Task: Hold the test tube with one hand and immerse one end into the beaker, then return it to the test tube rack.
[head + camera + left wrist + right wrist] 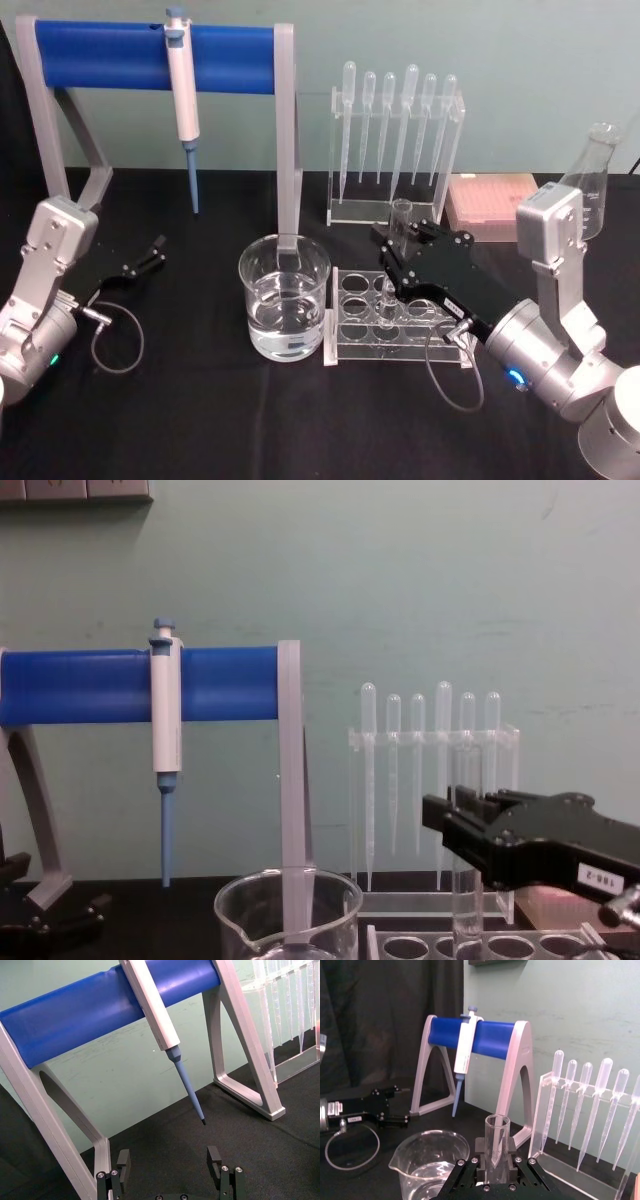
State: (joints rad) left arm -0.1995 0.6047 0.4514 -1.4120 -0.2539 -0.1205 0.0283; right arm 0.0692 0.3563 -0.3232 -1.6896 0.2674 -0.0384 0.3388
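My right gripper (397, 246) is clamped on the test tube (398, 232) — upright, above the clear rack (385, 318). The beaker (284, 297), part full of water, sits just left of that rack. My left gripper (150, 251) hovers far left above the black table (200, 420).

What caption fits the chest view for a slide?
Right gripper holds the test tube upright over the rack, beside the beaker.
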